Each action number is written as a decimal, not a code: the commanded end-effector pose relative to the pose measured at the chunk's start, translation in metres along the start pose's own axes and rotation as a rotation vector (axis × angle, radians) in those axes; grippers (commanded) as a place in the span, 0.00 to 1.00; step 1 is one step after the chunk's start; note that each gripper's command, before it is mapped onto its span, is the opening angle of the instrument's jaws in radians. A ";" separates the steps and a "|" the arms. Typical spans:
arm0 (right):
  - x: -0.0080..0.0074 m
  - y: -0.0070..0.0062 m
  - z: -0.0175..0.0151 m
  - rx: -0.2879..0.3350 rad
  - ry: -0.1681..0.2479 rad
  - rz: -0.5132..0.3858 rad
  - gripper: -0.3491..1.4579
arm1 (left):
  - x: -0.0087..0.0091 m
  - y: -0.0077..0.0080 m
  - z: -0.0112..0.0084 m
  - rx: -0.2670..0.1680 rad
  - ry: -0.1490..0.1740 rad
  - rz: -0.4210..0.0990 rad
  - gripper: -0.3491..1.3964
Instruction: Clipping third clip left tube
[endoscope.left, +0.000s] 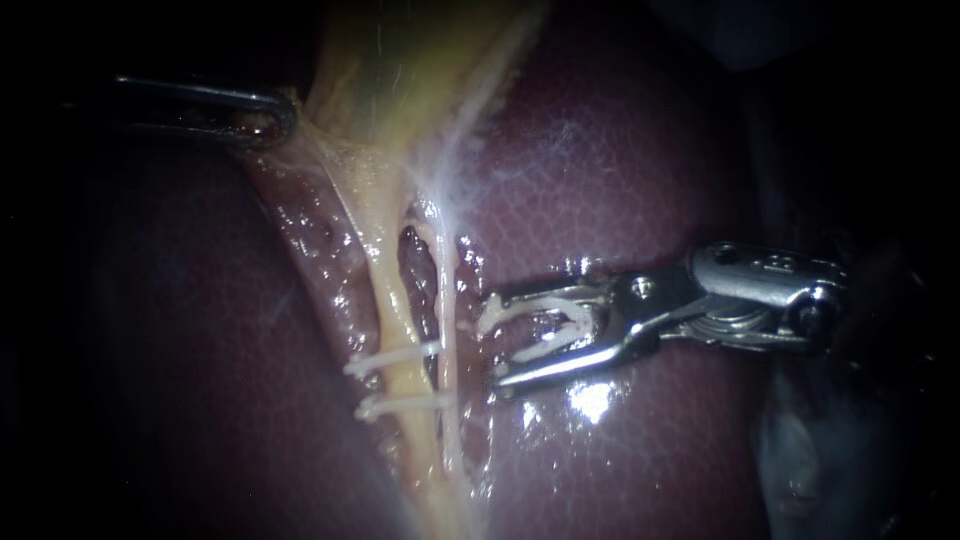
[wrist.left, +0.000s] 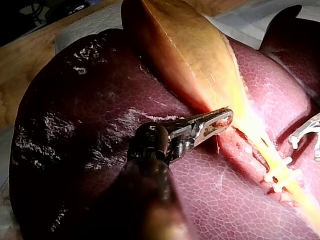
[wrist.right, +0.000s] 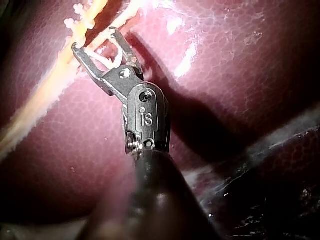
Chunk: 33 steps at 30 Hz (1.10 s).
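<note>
Two tubes run down from the gallbladder (endoscope.left: 400, 60): a thick yellow left tube (endoscope.left: 400, 320) and a thin pale right tube (endoscope.left: 447, 330). Two white clips (endoscope.left: 395, 357) (endoscope.left: 400, 405) sit across the left tube, one just below the other. My right instrument (endoscope.left: 493, 341) comes in from the right; its jaws stand wide, holding a white clip (endoscope.left: 550, 325) that touches both. Its tips lie just right of the thin tube, around neither tube. The right wrist view shows the same jaws (wrist.right: 95, 40) beside the tubes. My left instrument (endoscope.left: 285, 118) is shut on the gallbladder's lower edge and holds it taut.
Dark red liver (endoscope.left: 620, 180) lies on both sides of the tubes, wet and glossy. In the left wrist view the gallbladder (wrist.left: 185, 50) rises ahead of my left instrument (wrist.left: 227, 116), and a wooden bench edge (wrist.left: 30, 55) shows beyond the liver.
</note>
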 end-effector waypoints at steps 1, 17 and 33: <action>0.0001 0.0002 0.0003 -0.002 0.001 0.000 0.44 | 0.0000 0.0000 0.0000 0.000 0.000 0.000 0.00; 0.0004 0.0045 0.0044 -0.016 0.006 0.060 0.45 | 0.0003 -0.0001 0.0002 -0.002 0.000 0.001 0.00; -0.0025 0.0073 0.0073 0.040 0.020 0.143 0.45 | 0.0003 -0.0001 0.0003 -0.003 -0.001 0.002 0.00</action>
